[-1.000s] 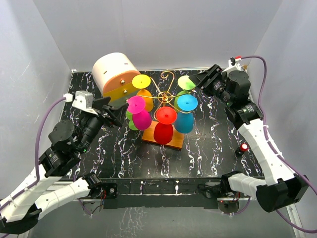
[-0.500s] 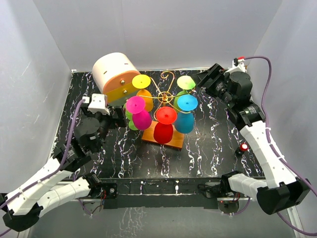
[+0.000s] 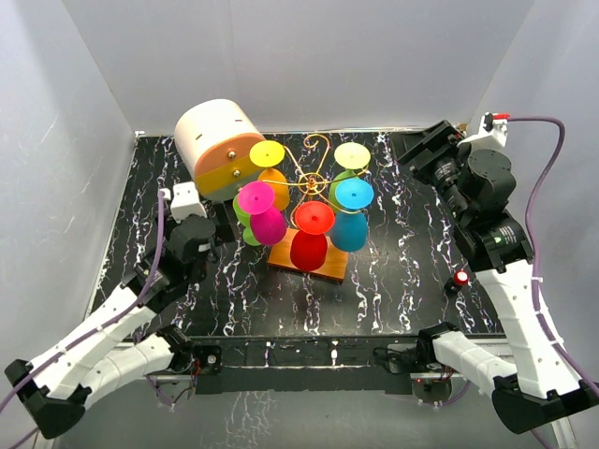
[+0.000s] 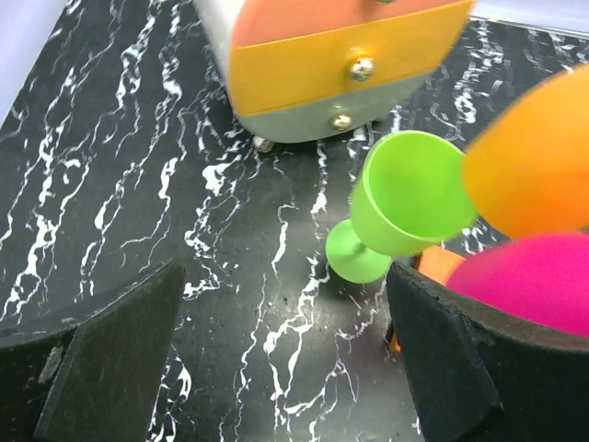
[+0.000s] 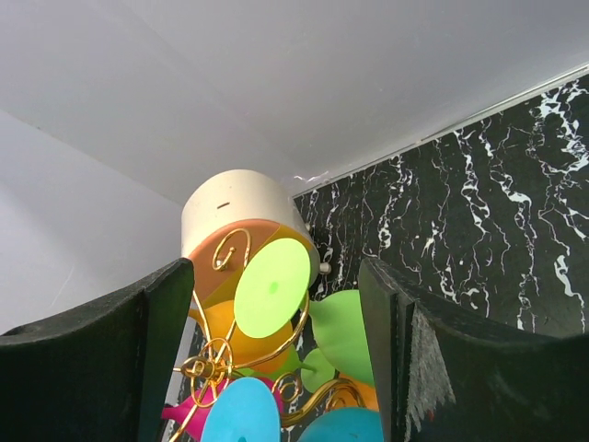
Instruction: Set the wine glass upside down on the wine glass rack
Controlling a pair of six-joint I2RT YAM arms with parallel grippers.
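The wine glass rack [image 3: 314, 173] is gold wire on an orange base [image 3: 318, 265]. Several coloured glasses hang on it upside down, among them a light green one [image 3: 353, 155], also in the right wrist view [image 5: 271, 287]. A darker green wine glass [image 4: 409, 193] stands upright on the table by the rack's left side [image 3: 245, 232]. My left gripper [image 3: 223, 223] is open and empty, well above the table, with that glass just ahead of it [image 4: 285, 368]. My right gripper [image 3: 418, 157] is open and empty, right of the rack and facing it [image 5: 276, 368].
A cream-and-orange drum-shaped box [image 3: 217, 140] stands at the back left, right behind the standing glass [image 4: 340, 64]. A small red object [image 3: 460, 278] sits on the table at the right. White walls close in the black marbled table [image 3: 393, 271].
My left arm has lowered and drawn back toward the near left, its gripper still well above the table. My right arm has pulled back to the right, away from the rack.
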